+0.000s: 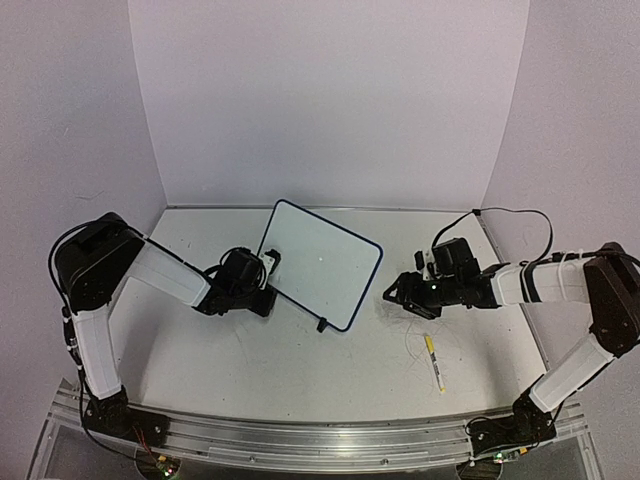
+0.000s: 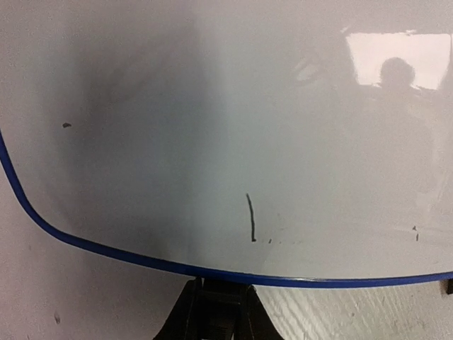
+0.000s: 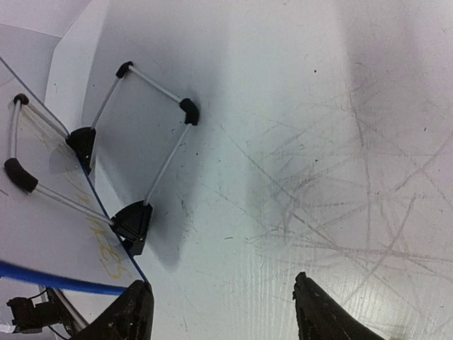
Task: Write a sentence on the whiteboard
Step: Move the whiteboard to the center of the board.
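Note:
The whiteboard point(image 1: 320, 262), white with a thin dark-blue frame, stands tilted at the table's middle. My left gripper point(image 1: 262, 290) is shut on its blue frame; in the left wrist view the jaws point(image 2: 218, 312) pinch the lower edge of the board point(image 2: 226, 127), which bears only a short black stroke. My right gripper point(image 1: 395, 293) is open and empty just right of the board, low over the table. In the right wrist view the fingers point(image 3: 223, 315) stand wide apart beside the board's corner point(image 3: 56, 227). Old writing shows there as faint yellow strokes.
A white marker with a yellow band point(image 1: 434, 362) lies on the table in front of my right gripper. The board's black feet with white rods point(image 3: 134, 223) rest on the scratched tabletop. Purple walls close in the back and sides.

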